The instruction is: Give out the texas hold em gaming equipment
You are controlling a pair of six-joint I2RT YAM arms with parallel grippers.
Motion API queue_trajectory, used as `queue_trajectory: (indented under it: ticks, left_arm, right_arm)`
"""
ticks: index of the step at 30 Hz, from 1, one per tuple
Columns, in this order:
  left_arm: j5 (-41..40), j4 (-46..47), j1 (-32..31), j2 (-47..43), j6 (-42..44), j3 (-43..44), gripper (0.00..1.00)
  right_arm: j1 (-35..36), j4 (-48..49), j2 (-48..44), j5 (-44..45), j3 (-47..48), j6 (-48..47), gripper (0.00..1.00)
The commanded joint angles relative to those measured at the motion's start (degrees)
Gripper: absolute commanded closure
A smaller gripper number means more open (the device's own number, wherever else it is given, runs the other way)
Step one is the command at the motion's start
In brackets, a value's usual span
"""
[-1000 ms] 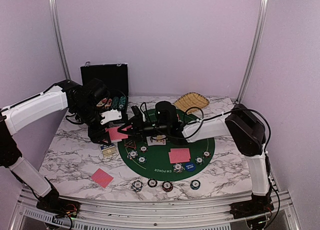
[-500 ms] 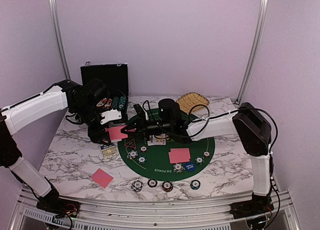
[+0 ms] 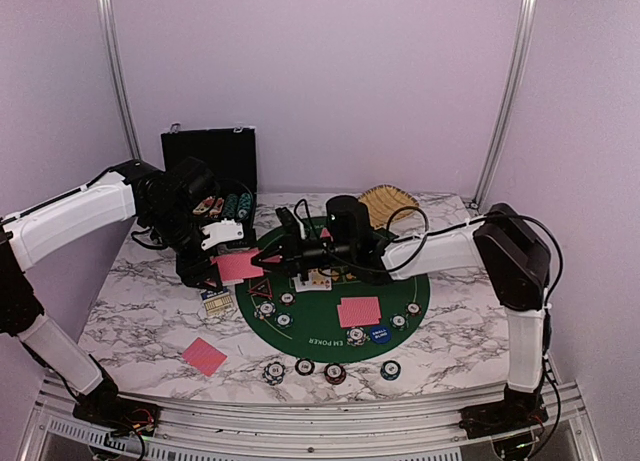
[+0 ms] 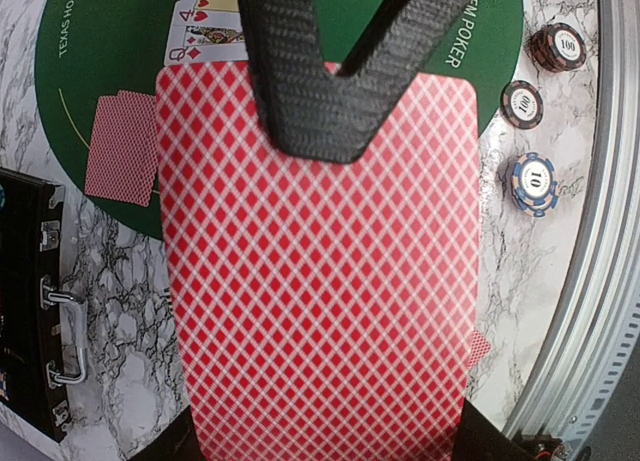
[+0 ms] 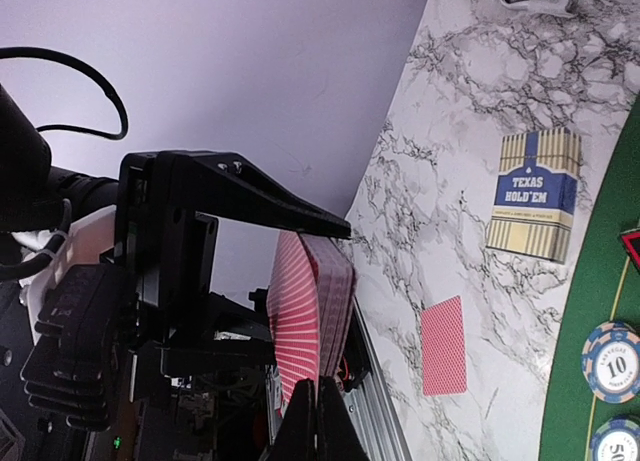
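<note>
Left hand clamps deck (image 4: 320, 281) (red-backed).

Seen from the left wrist, the pink-red diamond-backed card stack (image 4: 320, 281) blocks much of the round green felt mat (image 4: 110, 41), and its lower edge is cut off. Face-up cards (image 4: 210, 26) on the mat hide partly behind the right gripper (image 4: 325, 141). Beside the mat, the black hard case (image 4: 25, 311) runs out of view.

Closed black pincer (image 4: 315, 146) lies over red-backed cards (image 4: 320, 311)
</note>
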Motion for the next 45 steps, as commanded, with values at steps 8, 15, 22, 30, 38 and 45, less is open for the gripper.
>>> queue_trajectory:
  ticks: [8,15,22,30,38,45]
  left_arm:
    - [-0.2,-0.39,0.18,-1.39,-0.12,0.27,1.0]
    - [-0.31,-0.39,0.18,-1.51,-0.01,-0.21,1.0]
    - [-0.35,-0.39,0.18,-1.38,-0.08,-0.14,1.0]
    - [-0.42,-0.39,0.27,-1.34,-0.17,-0.23,1.0]
    - [-0.3,-0.39,0.27,-1.85,-0.28,-0.49,1.0]
    - [-0.25,-0.39,0.27,-1.84,-0.28,-0.4,1.0]
  right_arm:
    - [-9.37,-17.64,-11.15,-0.53,-2.27,-12.46,1.0]
    - [-11.48,-52.09,-11.98,22.52,12.12,-39.71,1.0]
    - [-6.39,-55.74,-12.04,56.19,12.39,-62.72,1.0]
    - [1.47,-51.54,-6.45,77.08,11.63,-83.38,1.0]
    - [5.11,-42.58,-4.84,80.1,4.8,-96.2,1.0]
    - [6.21,-34.74,-3.41,82.34,-0.5,-103.07,1.0]
